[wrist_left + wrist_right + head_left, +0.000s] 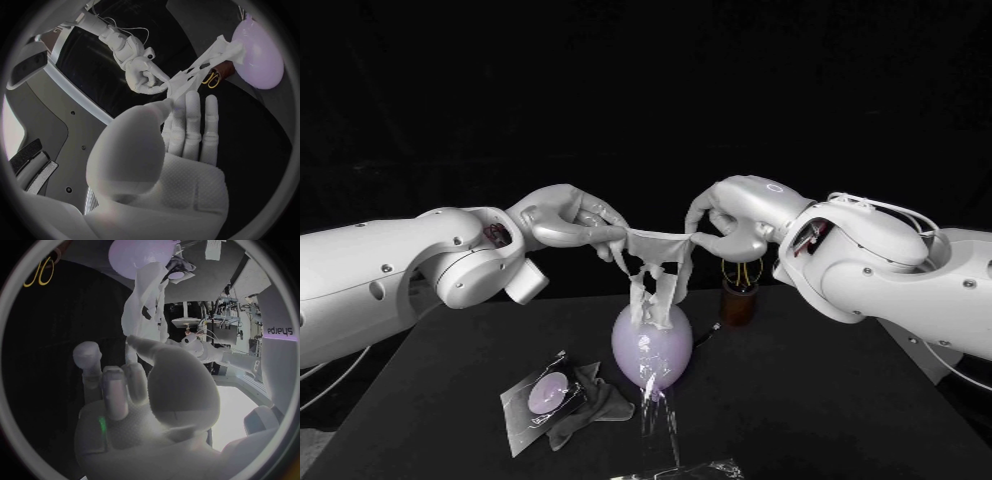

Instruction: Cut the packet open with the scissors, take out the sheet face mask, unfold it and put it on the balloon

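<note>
The white sheet mask is stretched between my two hands above the pale purple balloon. My left hand pinches its one upper corner and my right hand pinches the other. The mask's lower flaps hang down and touch the top of the balloon. In the left wrist view my left hand holds the mask at its fingertips, with the right hand opposite and the balloon beyond. The right wrist view has my right hand, the hanging mask and the balloon.
The opened packet lies on the black table left of the balloon. Yellow-handled scissors stand in a brown holder behind the balloon on its right. A clear plastic film lies at the table's front edge.
</note>
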Robot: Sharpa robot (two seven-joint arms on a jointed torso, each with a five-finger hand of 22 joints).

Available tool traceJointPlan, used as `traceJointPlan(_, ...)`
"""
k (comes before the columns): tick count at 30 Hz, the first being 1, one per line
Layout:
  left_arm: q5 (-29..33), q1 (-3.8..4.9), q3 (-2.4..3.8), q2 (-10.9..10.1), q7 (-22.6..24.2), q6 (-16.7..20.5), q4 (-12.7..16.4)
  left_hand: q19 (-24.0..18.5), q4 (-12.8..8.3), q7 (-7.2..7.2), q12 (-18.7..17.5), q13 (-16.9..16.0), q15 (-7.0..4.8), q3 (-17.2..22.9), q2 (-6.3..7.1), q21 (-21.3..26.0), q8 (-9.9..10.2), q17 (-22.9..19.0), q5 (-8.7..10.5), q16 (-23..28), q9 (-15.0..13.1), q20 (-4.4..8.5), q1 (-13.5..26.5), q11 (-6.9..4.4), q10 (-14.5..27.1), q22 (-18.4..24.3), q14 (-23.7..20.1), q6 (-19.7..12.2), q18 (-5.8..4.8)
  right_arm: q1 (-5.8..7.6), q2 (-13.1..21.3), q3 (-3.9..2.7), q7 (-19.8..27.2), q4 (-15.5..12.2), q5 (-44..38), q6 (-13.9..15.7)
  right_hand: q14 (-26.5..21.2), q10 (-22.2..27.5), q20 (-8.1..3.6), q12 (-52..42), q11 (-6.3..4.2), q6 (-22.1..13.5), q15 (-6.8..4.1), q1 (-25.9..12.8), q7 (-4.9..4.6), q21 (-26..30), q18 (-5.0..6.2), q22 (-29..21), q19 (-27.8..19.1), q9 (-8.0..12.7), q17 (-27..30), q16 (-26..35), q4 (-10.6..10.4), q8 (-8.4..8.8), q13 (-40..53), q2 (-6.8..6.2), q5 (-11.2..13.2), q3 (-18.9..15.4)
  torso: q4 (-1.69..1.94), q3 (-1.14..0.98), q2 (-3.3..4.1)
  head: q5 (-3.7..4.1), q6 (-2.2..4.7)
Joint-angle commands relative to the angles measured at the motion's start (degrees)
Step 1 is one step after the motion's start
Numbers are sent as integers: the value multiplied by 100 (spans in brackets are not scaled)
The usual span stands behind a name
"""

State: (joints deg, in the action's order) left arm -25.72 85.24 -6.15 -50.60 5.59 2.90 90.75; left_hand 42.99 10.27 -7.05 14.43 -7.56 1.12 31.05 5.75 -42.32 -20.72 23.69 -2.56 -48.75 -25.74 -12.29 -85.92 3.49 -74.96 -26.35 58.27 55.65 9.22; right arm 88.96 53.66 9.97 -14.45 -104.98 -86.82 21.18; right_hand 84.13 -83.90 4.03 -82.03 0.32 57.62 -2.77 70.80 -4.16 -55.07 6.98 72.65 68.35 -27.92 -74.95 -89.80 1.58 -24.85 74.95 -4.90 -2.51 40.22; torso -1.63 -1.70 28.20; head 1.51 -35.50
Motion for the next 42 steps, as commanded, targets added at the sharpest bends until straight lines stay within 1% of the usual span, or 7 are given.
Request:
traceJointPlan(1, 342, -11, -25, -144, -73, -180, 248, -53, -2, -8, 29, -8, 5, -21, -41, -25, 12, 9, -19, -35, -778, 0, -29, -7, 22, -13, -46, 42, 90, 1, 144, 16, -89, -273, 179, -405, 587, -326, -14, -27, -46, 52, -32, 6, 4, 8, 43, 4, 35, -170, -1505, -20, -42, -237, 897, 64, -27, 13, 9, 9, -92, -35, -63)
traceJointPlan(10, 478, -55, -231, -596, -172, -304, 830, -56, -1, -9, 37, -14, 3, -21, -44, -42, 14, 16, -19, -46, -779, 2, -30, -7, 22, -25, -46, 46, 91, -65, 484, 104, -218, -811, 226, -678, 587, -330, -12, -30, -50, 61, -34, -6, 9, 6, 41, 6, 43, -173, -1505, -20, -63, -242, 901, 60, -28, 8, 15, 5, -187, -86, -174)
traceJointPlan(15, 484, -190, -354, -737, -213, -279, 1044, -58, 0, -9, 40, -17, 3, -21, -46, -49, 15, 19, -19, -51, -779, 3, -32, -7, 23, -31, -46, 48, 91, -189, 553, 146, -269, -964, 253, -760, 587, -327, -12, -23, -50, 62, -34, -8, 9, 22, 44, -1, 34, -173, -1505, -20, -66, -242, 896, 59, -28, 7, 18, -1, -218, -78, -254)
traceJointPlan(22, 473, -466, -594, -824, -244, -185, 1231, -60, 0, -8, 45, -21, 2, -17, -49, -63, 17, 24, -20, -58, -780, 5, -36, -8, 25, -41, -48, 52, 92, -357, 650, 197, -338, -1104, 299, -910, 587, -327, -12, -21, -51, 65, -35, -12, 11, 30, 45, -5, 31, -174, -1505, -20, -72, -243, 895, 58, -28, 6, 17, -3, -242, -58, -577)
traceJointPlan(29, 418, -714, -657, -774, -243, -148, 1303, -62, 0, -8, 47, -22, 1, -16, -48, -69, 18, 25, -20, -60, -779, 6, -38, -8, 28, -45, -49, 52, 93, -584, 662, 239, -359, -1168, 376, -1017, 587, -327, -12, -21, -51, 65, -35, -12, 11, 30, 45, -5, 31, -174, -1505, -20, -72, -243, 895, 58, -28, 6, 10, -4, -235, -31, -804)
traceJointPlan(38, 275, -955, -675, -456, -392, 133, 1114, -70, 6, -12, 49, -25, 3, -11, -52, -87, 26, 30, -20, -65, -778, 8, -38, -4, 41, -59, -57, 49, 92, -949, 522, 258, -442, -1052, 404, -1163, 584, -322, -11, -4, -54, 67, -37, -16, 14, 66, 53, -22, 13, -175, -1495, -16, -81, -245, 881, 57, -28, 5, 7, -6, -188, -23, -925)
traceJointPlan(42, 232, -998, -676, -346, -453, 258, 972, -72, 9, -14, 50, -27, 3, -9, -54, -92, 28, 32, -20, -67, -777, 8, -38, -3, 45, -63, -59, 48, 92, -1066, 457, 259, -521, -949, 278, -1167, 583, -320, -11, 3, -54, 67, -37, -16, 14, 75, 54, -26, 8, -175, -1492, -16, -82, -245, 876, 57, -28, 6, 5, -7, -170, -23, -973)
